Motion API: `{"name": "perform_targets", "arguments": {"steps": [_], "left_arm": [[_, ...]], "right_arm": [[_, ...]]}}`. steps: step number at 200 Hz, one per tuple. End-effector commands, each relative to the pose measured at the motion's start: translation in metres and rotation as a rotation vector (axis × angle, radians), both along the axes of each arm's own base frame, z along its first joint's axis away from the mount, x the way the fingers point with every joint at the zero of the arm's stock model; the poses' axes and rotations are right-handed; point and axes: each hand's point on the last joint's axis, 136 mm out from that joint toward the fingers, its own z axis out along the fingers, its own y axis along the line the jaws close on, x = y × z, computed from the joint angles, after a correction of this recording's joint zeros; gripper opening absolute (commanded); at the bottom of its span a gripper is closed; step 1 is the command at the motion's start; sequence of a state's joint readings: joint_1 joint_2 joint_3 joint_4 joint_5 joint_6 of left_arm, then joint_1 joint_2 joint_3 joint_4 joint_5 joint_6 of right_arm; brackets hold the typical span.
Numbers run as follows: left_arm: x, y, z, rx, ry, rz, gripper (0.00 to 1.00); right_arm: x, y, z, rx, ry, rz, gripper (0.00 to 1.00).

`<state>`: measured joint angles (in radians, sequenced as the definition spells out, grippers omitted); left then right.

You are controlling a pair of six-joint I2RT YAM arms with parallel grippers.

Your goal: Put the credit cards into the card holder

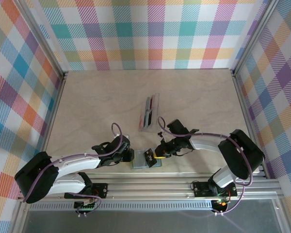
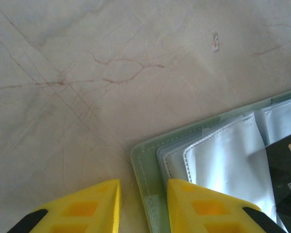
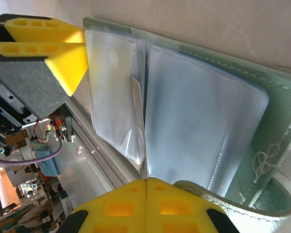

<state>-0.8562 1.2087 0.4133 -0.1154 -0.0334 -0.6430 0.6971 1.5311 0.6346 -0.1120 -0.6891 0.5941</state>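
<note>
My L gripper (image 2: 143,194) is a bit open, astride the card holder (image 2: 150,160) edge, at 6 o'clock on the table (image 1: 97,97). R gripper (image 3: 146,180) is squeezed tight; can't tell if it pinches the dark card (image 2: 283,170). Step, I think: slide card in pocket. Next needs a flat, soft push. The other cards (image 1: 148,109) wait at 12 o'clock.
</note>
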Motion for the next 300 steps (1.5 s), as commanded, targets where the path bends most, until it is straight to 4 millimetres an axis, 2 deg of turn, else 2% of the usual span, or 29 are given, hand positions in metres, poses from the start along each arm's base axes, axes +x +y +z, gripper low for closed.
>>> {"name": "perform_targets", "arguments": {"steps": [1,139,264,290,300], "left_arm": [[-0.005,0.0,-0.007,0.001,0.005,0.003,0.29],[-0.016,0.003,-0.014,0.014,0.006,-0.001,0.27],[-0.017,-0.006,-0.015,0.014,0.004,-0.016,0.26],[-0.017,-0.007,-0.015,0.017,0.003,-0.016,0.26],[-0.017,-0.006,-0.014,0.019,0.0,-0.012,0.26]], "right_arm": [[0.005,0.007,0.001,0.009,-0.014,-0.01,0.0],[0.016,0.023,-0.012,-0.044,-0.06,-0.099,0.0],[-0.003,0.058,-0.011,-0.035,-0.149,0.009,0.0],[-0.003,0.057,-0.008,-0.064,-0.179,0.041,0.0],[-0.003,0.055,-0.007,-0.08,-0.191,0.043,0.08]]}}
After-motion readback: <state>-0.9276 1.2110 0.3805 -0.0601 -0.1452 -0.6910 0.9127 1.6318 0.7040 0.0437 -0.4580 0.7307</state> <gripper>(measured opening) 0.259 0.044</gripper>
